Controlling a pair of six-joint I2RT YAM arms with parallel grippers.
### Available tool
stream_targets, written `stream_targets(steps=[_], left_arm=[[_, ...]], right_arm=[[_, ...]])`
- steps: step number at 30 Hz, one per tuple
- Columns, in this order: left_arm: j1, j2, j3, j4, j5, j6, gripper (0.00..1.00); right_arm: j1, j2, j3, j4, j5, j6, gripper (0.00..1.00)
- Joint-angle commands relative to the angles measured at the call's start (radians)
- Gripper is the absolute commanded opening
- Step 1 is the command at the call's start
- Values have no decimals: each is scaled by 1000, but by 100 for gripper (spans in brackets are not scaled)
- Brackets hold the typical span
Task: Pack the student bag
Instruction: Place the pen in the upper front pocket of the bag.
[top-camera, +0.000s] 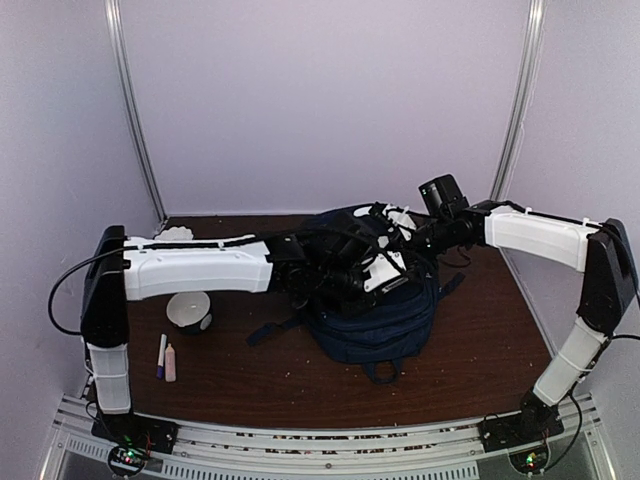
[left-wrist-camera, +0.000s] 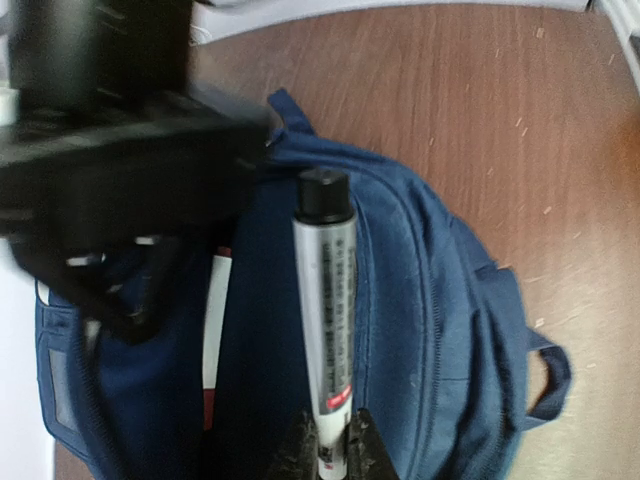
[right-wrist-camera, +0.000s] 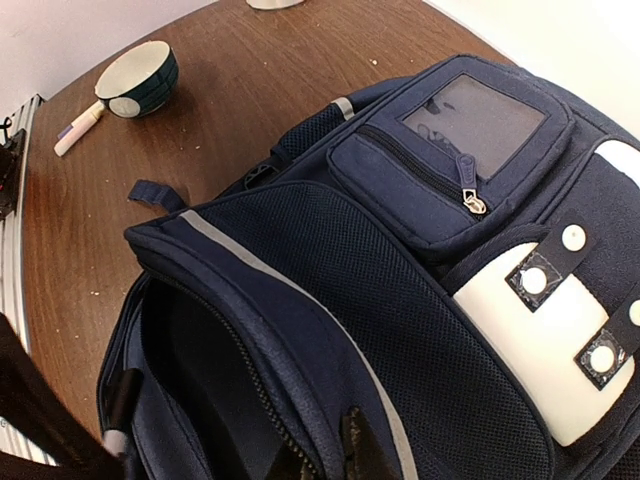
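The student bag (top-camera: 385, 320) is a navy backpack lying in the middle of the table, its main compartment unzipped. My left gripper (left-wrist-camera: 333, 440) is shut on the end of a grey-white marker (left-wrist-camera: 325, 320) with a black cap. The marker points out over the bag's dark opening (left-wrist-camera: 260, 330). My right gripper (right-wrist-camera: 330, 450) is shut on the striped rim of the student bag (right-wrist-camera: 400, 300) beside the zip and holds the opening apart. In the top view both grippers meet over the bag's upper half, the left gripper (top-camera: 335, 275) close to the right gripper (top-camera: 388, 250).
A white and dark bowl (top-camera: 189, 311) stands left of the bag. Near it lie a purple-capped pen (top-camera: 161, 355) and a pinkish stick (top-camera: 170, 362). A white bowl with a wavy rim sits at the back left. Walls close in the table at the back and on both sides.
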Motion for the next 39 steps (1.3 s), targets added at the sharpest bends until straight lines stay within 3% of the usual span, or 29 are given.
stream_targets(steps=[1, 8, 14, 25, 32, 39], left_arm=[[-6, 62, 64, 89, -134, 168, 3], [-23, 147, 80, 173, -355, 331, 3], [-23, 247, 140, 186, -464, 434, 3], [-19, 357, 208, 179, -525, 463, 4], [0, 416, 279, 129, -544, 429, 16], [1, 382, 269, 130, -545, 410, 33]], right_arm=[[-21, 9, 21, 34, -42, 38, 7], [-22, 14, 22, 33, -51, 38, 7], [-24, 16, 22, 31, -61, 39, 7], [-24, 11, 21, 31, -66, 44, 8], [-24, 7, 22, 31, -69, 45, 8], [-24, 7, 21, 31, -70, 47, 8]])
